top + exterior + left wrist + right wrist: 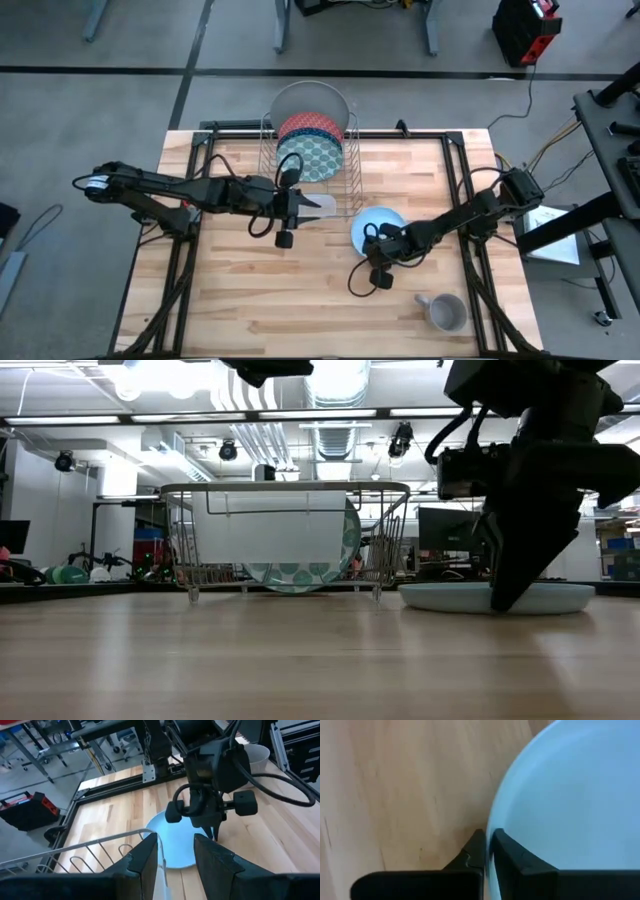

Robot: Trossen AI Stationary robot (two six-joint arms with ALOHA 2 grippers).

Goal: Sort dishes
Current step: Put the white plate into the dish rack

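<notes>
Right wrist view: light-blue plate's (570, 795) rim (pinched) inside right end effector (488, 852).

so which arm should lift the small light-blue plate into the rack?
Right. Its pincer already pinches the small round light-blue plate's rim; left pincer sits open by the wire rack.

Two dark, jointed arms, looped black cables, round black knobs, angular black-fingered tools.
</notes>
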